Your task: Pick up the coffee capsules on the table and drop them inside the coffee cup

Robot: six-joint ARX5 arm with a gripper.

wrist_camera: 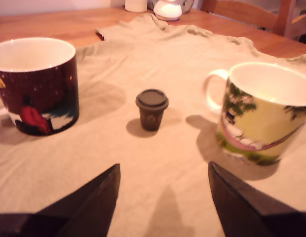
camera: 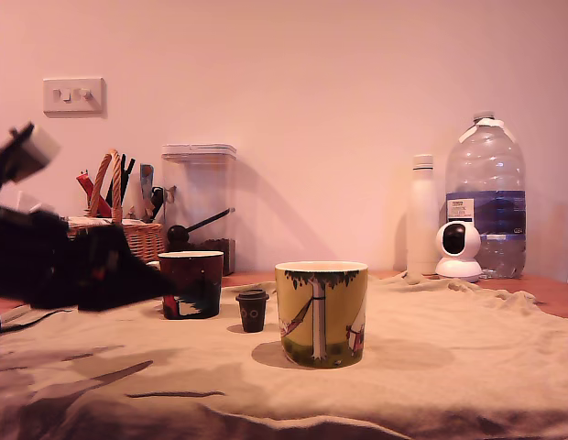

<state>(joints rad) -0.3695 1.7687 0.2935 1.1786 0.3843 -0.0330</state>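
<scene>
A small dark brown coffee capsule (camera: 252,310) (wrist_camera: 152,109) stands upright on the beige cloth, between two mugs. The yellow-green coffee cup (camera: 322,313) (wrist_camera: 264,113) with a tree print stands just to the exterior view's right of it, its white inside showing nothing in the wrist view. My gripper (camera: 160,284) (wrist_camera: 164,175) is at the exterior view's left, low over the cloth, open, its two dark fingertips (wrist_camera: 101,190) spread wide with the capsule ahead of them, apart from it. Nothing is between the fingers.
A dark red mug (camera: 191,284) (wrist_camera: 37,84) stands to the exterior view's left of the capsule, close to the arm. At the back are a wicker basket (camera: 128,229) of utensils, a clear canister (camera: 199,202), a white bottle (camera: 421,215), a small white camera (camera: 458,250) and a big water bottle (camera: 486,192).
</scene>
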